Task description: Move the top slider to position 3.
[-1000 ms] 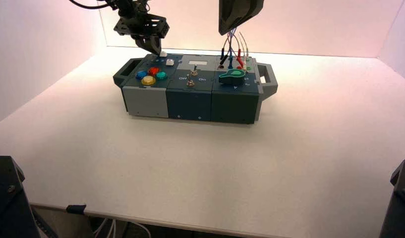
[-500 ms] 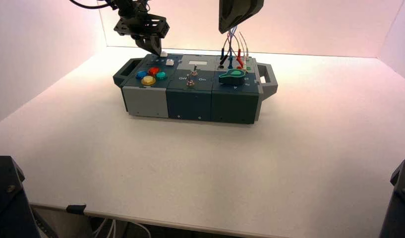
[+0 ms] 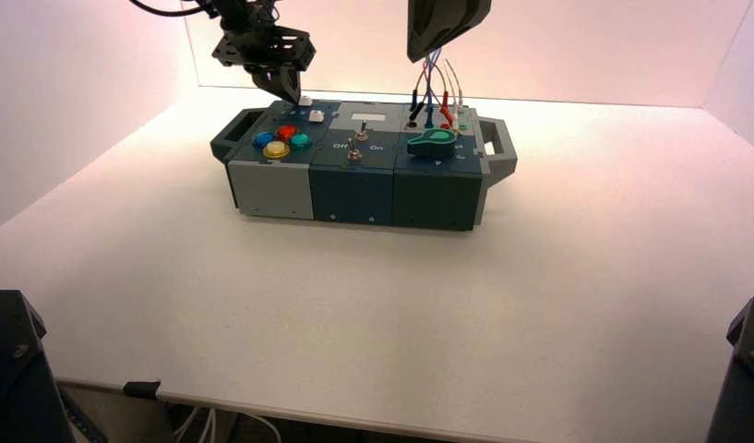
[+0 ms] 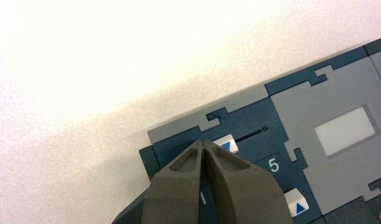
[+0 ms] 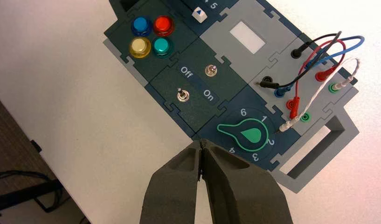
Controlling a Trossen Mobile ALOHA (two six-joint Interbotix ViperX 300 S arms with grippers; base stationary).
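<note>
The left gripper (image 4: 204,143), fingers pressed together, is touching the top slider (image 4: 225,144) at the control box's (image 3: 354,189) far left edge, where its tip risks slipping off the tiny knob or overshooting position 3, while the right gripper (image 5: 201,147), likewise closed, is hovering above.

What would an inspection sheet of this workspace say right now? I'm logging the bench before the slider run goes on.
Surface: white table, box standing on it.
Job's things: top slider at the box's far left corner, closed tip of the left pincer right beside it; contact cannot be told.
Clutter: nothing seen.
Grippers: left pincer shut, low over the slider block; right pincer shut, held high above the box, holding nothing.
Cables: coloured patch wires plugged into the box's right end; loose cables under the table's front edge.
Surroundings: plain white walls.
</note>
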